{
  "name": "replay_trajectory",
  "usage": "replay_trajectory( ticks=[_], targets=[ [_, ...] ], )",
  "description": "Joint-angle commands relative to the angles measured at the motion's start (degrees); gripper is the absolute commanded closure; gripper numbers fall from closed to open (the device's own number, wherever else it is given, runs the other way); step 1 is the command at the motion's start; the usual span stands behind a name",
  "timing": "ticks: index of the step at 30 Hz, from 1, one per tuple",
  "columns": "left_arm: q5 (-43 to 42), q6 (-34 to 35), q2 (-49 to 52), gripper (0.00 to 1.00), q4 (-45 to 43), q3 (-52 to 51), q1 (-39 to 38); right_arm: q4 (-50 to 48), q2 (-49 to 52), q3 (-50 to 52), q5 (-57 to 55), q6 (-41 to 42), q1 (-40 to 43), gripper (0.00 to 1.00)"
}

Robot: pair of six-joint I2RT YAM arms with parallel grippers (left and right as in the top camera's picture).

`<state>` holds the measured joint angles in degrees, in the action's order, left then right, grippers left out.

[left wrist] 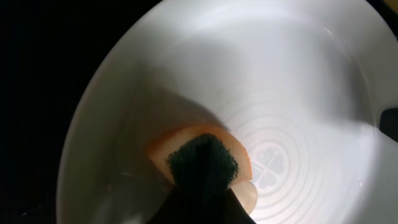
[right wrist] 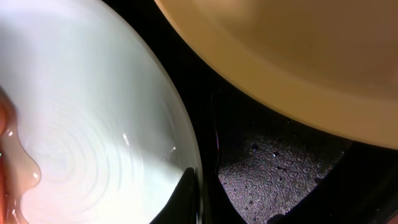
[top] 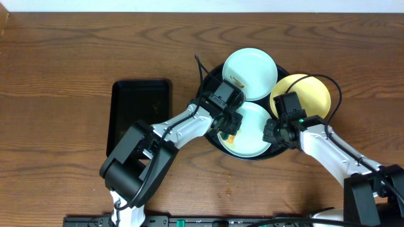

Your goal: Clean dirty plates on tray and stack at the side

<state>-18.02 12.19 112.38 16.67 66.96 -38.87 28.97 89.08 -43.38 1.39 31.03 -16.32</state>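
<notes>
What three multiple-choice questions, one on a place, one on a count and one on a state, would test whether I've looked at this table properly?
1. Where is the small rectangular black tray?
A) beside the large round glossy black tray, on the robot's left
B) on top of the round tray
C) on the robot's right

2. How many small round shallow plates lie on the round tray?
A) one
B) three
C) five

3. What is the left tool doing?
A) open and empty
B) shut on an orange sponge with a dark green scrub pad
C) shut on a fork

Answers:
1 A: the overhead view shows it lying apart on that side.
2 B: two are pale blue-white and one is pale yellow.
3 B: the left wrist view shows the sponge held against a pale plate.
</notes>
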Motion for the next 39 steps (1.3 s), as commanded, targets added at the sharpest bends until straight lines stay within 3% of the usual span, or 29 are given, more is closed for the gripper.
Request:
replay_trajectory(
  ticks=[1,5,12,15,20,26,28,31,33,37,39],
  targets=[
    [-1.0,2.1,4.5,0.93,1.5,-5.7,-1.8,0.2,-0.7,0.5,-0.9,-0.2,-0.3,0.99],
    [-4.1,2.3,4.5,0.93,0.3,-6.5,-1.8,0.2,-0.7,0.5,-0.9,-0.2,-0.3,0.99],
    [-17.0,4.2,4.1,0.93,-5.9,-6.1,-0.4,0.2,-0.7,0.5,-0.9,-0.2,-0.3,0.99],
    [-18.0,4.5,2.7,0.92,-6.1,-5.2,1.7,0.2,-0.7,0.5,-0.9,-0.2,-0.3,0.99],
    [-19.0,6.3,-5.5,0.93,-6.9,-3.0,9.0,0.2,-0.7,0.5,-0.9,-0.2,-0.3,0.99],
    [-30.4,16.0,-17.6,0.93,-12.2,-2.8,18.6,0.2,-0.7,0.5,-0.9,-0.2,-0.3,0.98],
    [-33.2,17.3,-20.7,0.93,-12.3,-2.8,21.6,0.2,-0.7,0.5,-0.9,-0.2,-0.3,0.94],
    [-33.8,15.7,-24.0,0.92,-7.9,-2.8,26.5,0.2,-0.7,0.5,-0.9,-0.2,-0.3,0.87],
    [-31.8,10.6,-25.2,0.92,0.6,-2.8,31.5,0.2,-0.7,0.5,-0.9,-0.2,-0.3,0.9],
    [-20.9,3.6,-25.1,0.93,14.5,-3.0,36.4,0.2,-0.7,0.5,-0.9,-0.2,-0.3,0.97],
    [-15.3,1.0,-25.1,0.93,19.7,-3.1,37.6,0.2,-0.7,0.5,-0.9,-0.2,-0.3,0.89]
  ],
)
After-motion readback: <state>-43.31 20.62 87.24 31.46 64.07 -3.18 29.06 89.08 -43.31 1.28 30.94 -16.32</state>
